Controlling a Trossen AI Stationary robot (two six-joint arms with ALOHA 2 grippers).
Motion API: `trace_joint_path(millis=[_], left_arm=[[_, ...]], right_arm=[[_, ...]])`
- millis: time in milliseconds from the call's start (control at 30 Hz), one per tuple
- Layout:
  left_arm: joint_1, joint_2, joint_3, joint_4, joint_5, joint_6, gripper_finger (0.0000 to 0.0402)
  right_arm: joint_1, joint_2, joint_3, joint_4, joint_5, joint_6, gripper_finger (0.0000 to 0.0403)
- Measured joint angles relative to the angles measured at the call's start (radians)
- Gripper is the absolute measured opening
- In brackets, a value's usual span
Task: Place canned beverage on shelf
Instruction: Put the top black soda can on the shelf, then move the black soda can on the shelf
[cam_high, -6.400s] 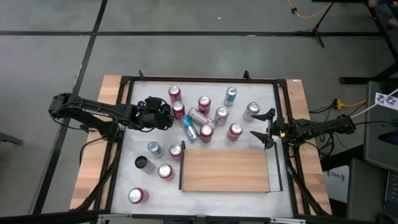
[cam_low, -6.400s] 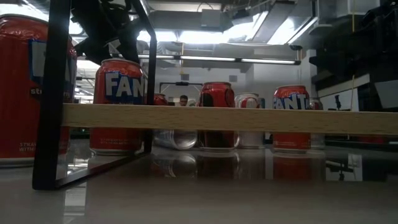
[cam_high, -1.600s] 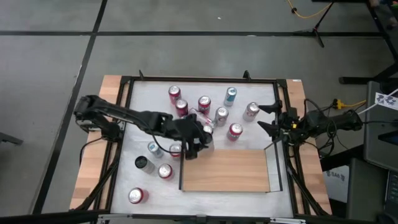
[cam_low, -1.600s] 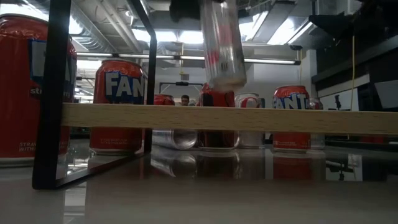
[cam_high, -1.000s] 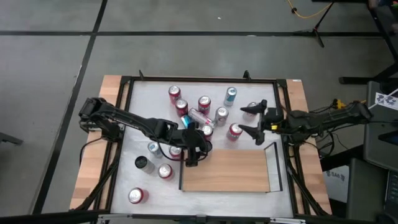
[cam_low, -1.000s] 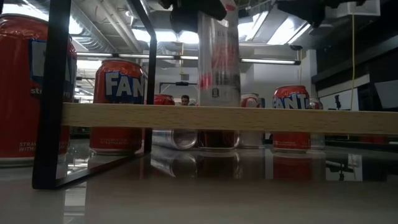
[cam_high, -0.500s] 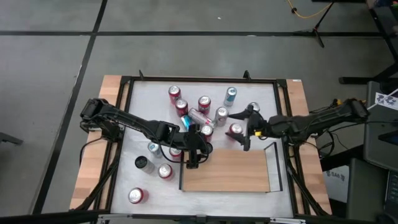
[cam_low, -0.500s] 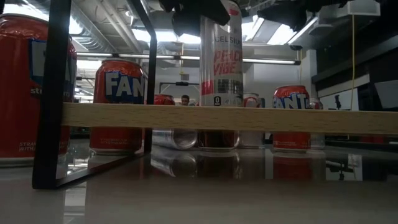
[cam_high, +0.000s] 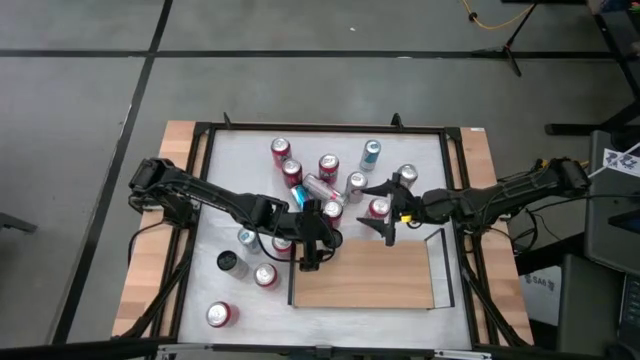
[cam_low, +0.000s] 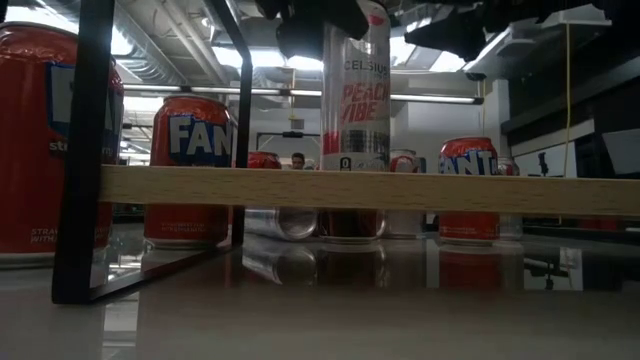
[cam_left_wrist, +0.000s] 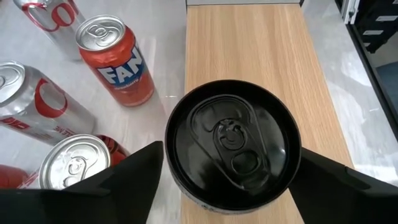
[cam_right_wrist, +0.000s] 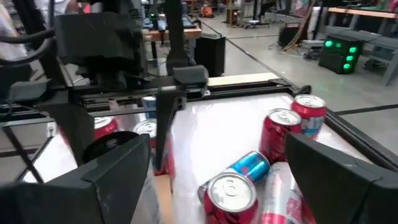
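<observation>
One can (cam_left_wrist: 232, 144) is clamped upright by the left gripper (cam_high: 312, 240) at the shelf's (cam_high: 370, 275) rear left corner. The right gripper (cam_high: 385, 212) is held wide open near the shelf's rear edge.

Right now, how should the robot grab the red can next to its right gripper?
Around its round side, about mid-height, coming in from the table's right. The red can stands upright, and the open right gripper faces it from there, with one finger on either side.
</observation>
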Motion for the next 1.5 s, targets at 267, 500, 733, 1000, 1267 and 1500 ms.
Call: trace_joint_path(millis=[267,500,733,1000,1267,1500], left_arm=[[0.0,-0.001,0.0,0.0,0.0,0.0,0.0369],[0.001,-0.051,-0.002,-0.033,0.0,0.004,0.0374],[0.001,-0.143,-0.001,-0.116,-0.004,0.004,0.0374],[-0.004,-0.243,-0.001,-0.217,-0.026,0.0,0.0374],[-0.016,-0.289,0.0,-0.264,-0.065,0.0,0.0374],[-0.02,-0.29,0.0,-0.269,-0.074,0.0,0.0374]], right_arm=[[0.0,0.01,0.0,0.048,-0.1,0.0,0.0358],[0.0,0.068,0.022,0.152,-0.197,-0.006,0.0358],[0.0,0.209,0.154,0.1,-0.259,-0.01,0.0358],[0.0,0.341,0.324,-0.124,-0.272,-0.011,0.0358],[0.0,0.394,0.366,-0.207,-0.284,-0.06,0.0358],[0.001,0.393,0.366,-0.211,-0.317,-0.054,0.0358]])
